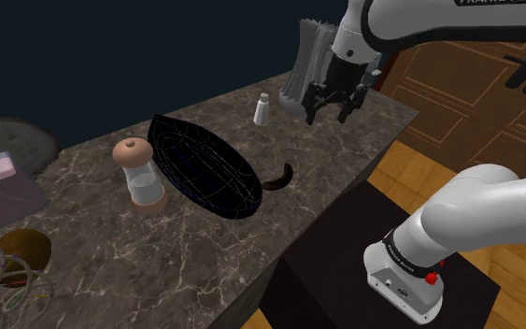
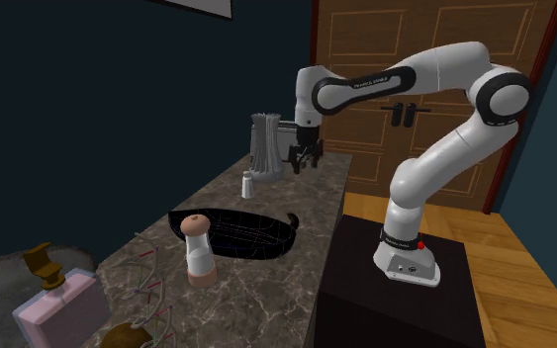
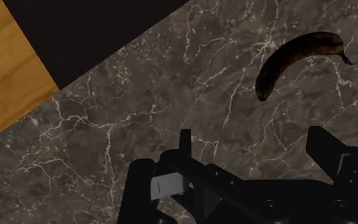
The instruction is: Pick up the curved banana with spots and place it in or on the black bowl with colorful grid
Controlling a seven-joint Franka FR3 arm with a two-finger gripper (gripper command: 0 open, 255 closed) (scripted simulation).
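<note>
Banana (image 1: 277,178) here is a dark brown curved one. It's lying flat on the marble tabletop (image 1: 92,224), right by the rim of the black bowl (image 1: 200,168) with the thin coloured grid lines, on the side toward the stand (image 1: 335,271). Can't tell if the two actually touch. Pincer (image 1: 329,114) is released, fingers spread wide with nothing between them, hanging over the tabletop well apart from the banana. A small white shaker (image 1: 263,109) sits near it, and a brown-topped grinder (image 1: 139,175) stands just beside the bowl's far side.
</note>
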